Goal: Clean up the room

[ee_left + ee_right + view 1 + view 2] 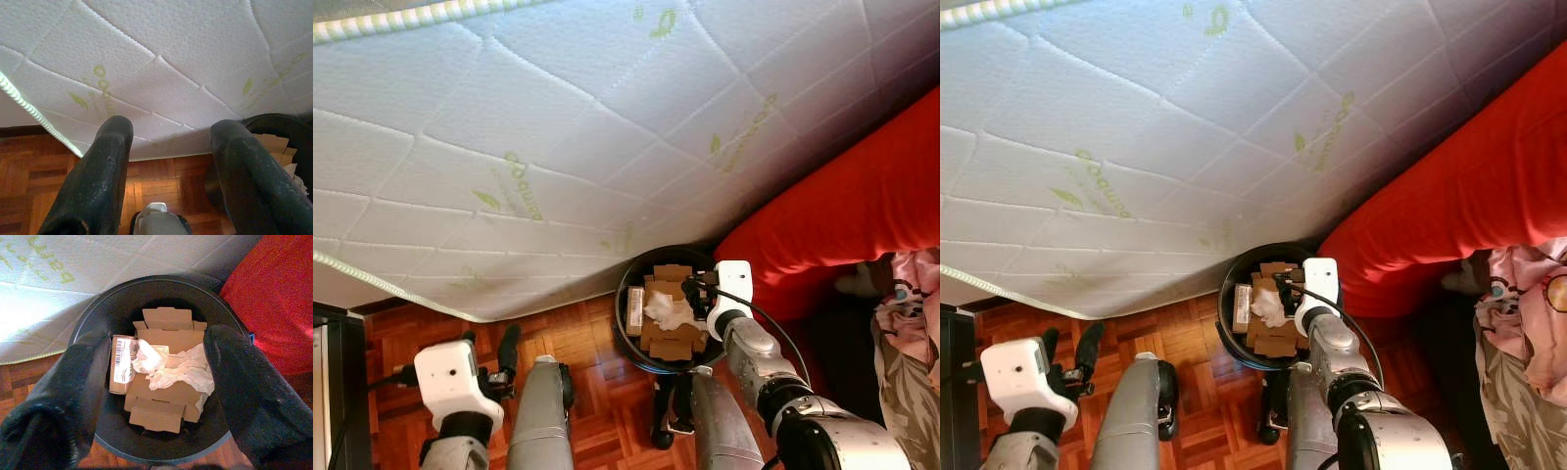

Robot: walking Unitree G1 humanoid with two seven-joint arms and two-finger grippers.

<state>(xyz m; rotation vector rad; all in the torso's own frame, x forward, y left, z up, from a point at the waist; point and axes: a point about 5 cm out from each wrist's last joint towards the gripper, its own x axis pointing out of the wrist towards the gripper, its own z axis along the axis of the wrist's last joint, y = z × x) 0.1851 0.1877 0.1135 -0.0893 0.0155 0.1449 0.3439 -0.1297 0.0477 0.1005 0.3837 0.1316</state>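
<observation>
A round black bin (625,294) stands on the parquet floor against a white mattress. It holds flat pieces of cardboard (166,396), a small labelled box (122,363) and a crumpled white paper (181,369). My right gripper (693,294) hovers right over the bin's mouth, open, with nothing between its fingers (234,382). Down at the left my left gripper (489,343) hangs over the floor, open and empty, its fingers (102,171) pointing toward the mattress edge.
The quilted white mattress (558,127) leans across most of the view. A red cover (842,215) lies to the right of the bin, with pink patterned fabric (911,313) at the far right. Dark furniture (333,372) stands at the left edge. Parquet floor (597,343) lies open below.
</observation>
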